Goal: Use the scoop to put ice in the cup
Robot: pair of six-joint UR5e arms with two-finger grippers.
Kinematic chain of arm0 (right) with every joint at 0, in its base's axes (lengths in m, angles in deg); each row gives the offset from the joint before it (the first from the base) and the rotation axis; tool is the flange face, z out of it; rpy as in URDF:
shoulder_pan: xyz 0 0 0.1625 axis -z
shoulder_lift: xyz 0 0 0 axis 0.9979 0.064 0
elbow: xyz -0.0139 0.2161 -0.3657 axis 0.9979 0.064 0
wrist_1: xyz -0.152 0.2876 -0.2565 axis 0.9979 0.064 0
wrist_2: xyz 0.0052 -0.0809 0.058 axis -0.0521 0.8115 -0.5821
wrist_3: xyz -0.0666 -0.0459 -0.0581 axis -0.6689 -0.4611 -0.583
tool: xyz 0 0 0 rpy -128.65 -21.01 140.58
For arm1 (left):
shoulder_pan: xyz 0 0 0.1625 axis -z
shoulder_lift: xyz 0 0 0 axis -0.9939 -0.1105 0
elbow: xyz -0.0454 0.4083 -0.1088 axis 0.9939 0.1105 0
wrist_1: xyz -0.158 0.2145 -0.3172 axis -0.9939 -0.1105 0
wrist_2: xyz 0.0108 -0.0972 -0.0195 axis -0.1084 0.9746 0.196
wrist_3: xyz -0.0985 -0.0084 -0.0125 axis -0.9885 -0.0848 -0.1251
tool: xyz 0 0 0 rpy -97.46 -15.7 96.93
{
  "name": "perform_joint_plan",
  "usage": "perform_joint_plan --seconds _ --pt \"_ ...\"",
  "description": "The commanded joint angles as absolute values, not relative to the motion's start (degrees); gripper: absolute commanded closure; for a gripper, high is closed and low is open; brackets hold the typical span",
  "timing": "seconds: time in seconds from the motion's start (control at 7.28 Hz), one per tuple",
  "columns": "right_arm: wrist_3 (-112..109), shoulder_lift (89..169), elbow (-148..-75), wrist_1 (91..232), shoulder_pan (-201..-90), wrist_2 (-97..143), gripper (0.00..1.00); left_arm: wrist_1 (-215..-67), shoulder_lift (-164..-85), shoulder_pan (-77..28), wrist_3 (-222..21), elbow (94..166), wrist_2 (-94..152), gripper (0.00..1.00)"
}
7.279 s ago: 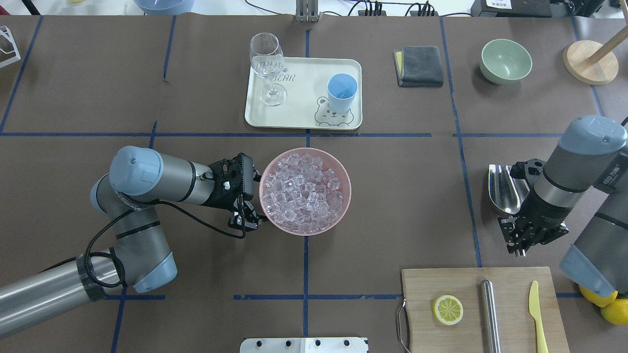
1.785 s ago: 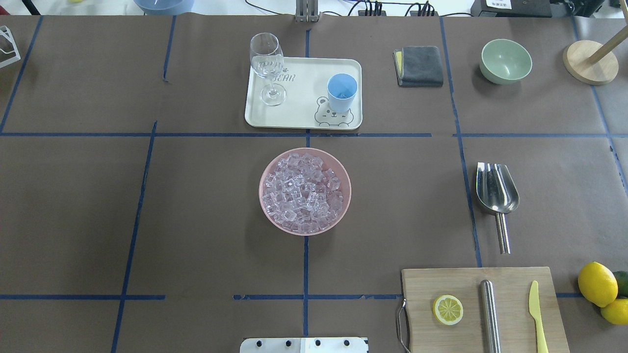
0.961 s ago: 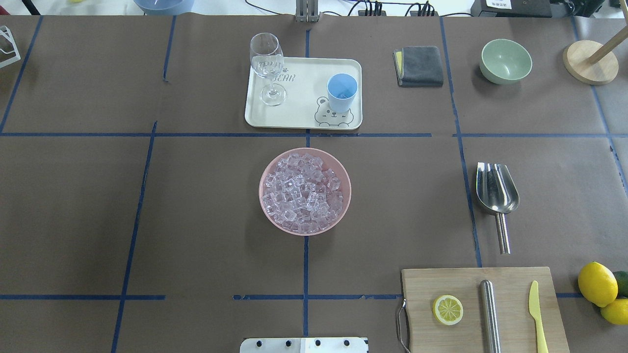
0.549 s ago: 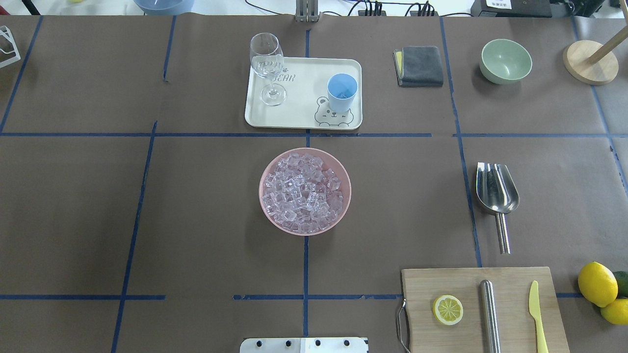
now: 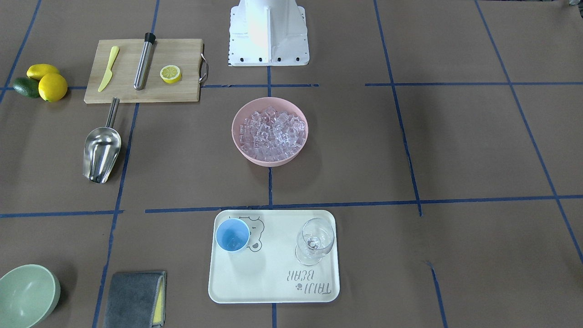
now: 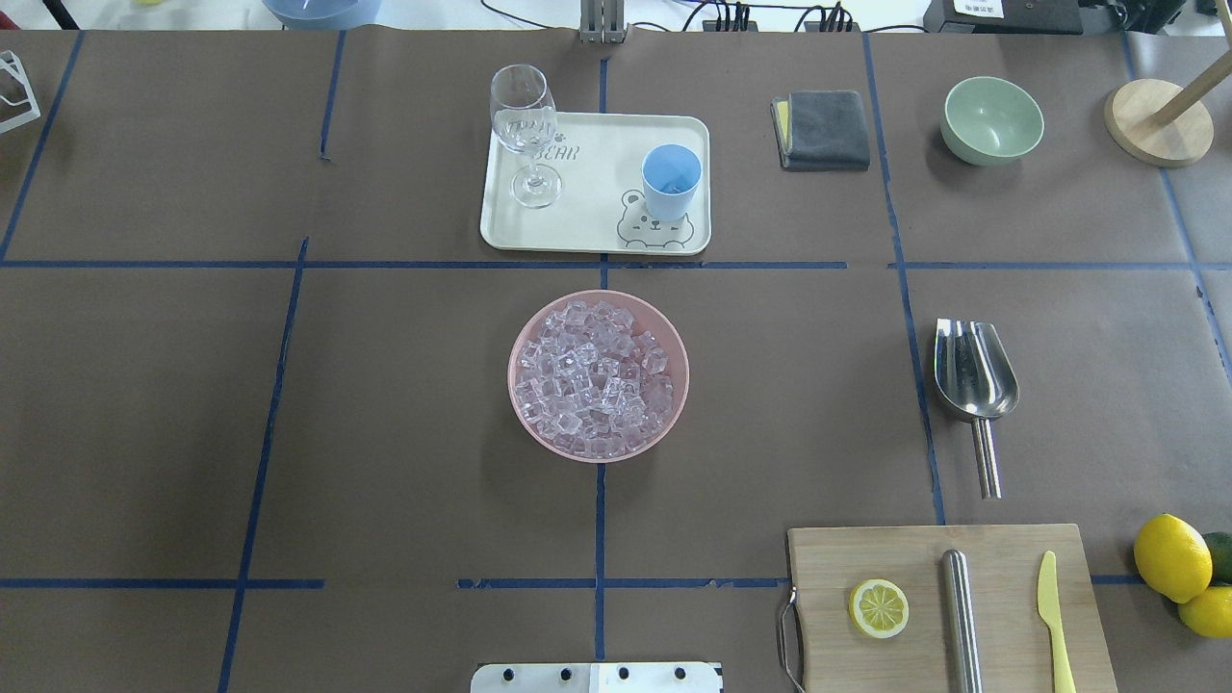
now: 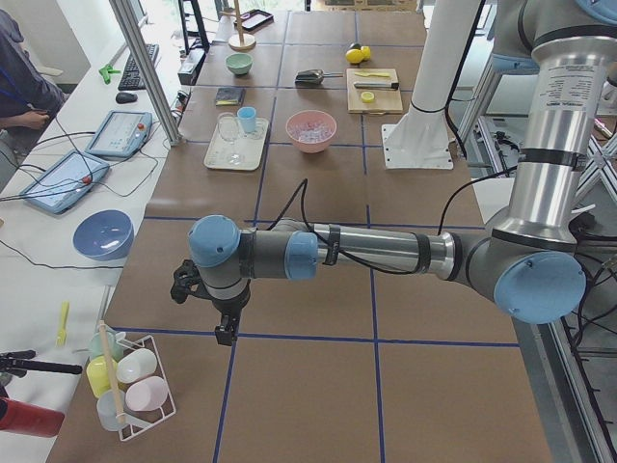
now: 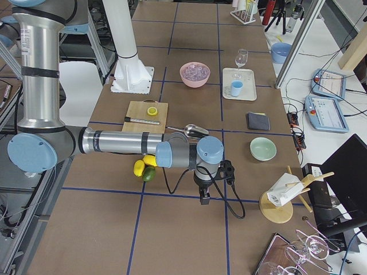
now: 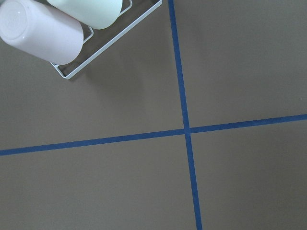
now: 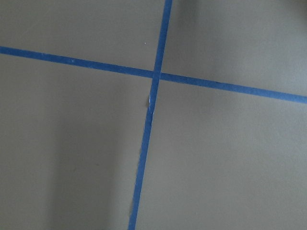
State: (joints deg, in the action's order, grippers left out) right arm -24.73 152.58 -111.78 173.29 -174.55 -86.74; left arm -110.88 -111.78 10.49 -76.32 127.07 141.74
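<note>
Left gripper (image 7: 225, 335), right gripper (image 8: 203, 200) withdrawn, jaws unclear.

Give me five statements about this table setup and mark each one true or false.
1. The scoop lies on the table, in no gripper. True.
2. The ice sits in the green bowl. False: it fills the pink bowl.
3. The cup stands on the tray. True.
4. The wine glass lies on its side. False: it stands upright on the tray.
5. A yellow knife lies on the cutting board. True.
</note>
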Motion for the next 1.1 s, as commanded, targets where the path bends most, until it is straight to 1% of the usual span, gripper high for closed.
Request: perform_joint_plan --seconds 0.0,0.96 --pt "-24.38 150.78 -111.52 171.68 -174.31 -86.56 0.0 -110.94 -111.68 10.39 -76.25 127.13 141.8 0.0" --pt "-24.38 149.8 -110.81 171.86 -174.39 -86.38 0.0 -111.12 -111.77 10.39 -76.17 127.21 142.06 0.0"
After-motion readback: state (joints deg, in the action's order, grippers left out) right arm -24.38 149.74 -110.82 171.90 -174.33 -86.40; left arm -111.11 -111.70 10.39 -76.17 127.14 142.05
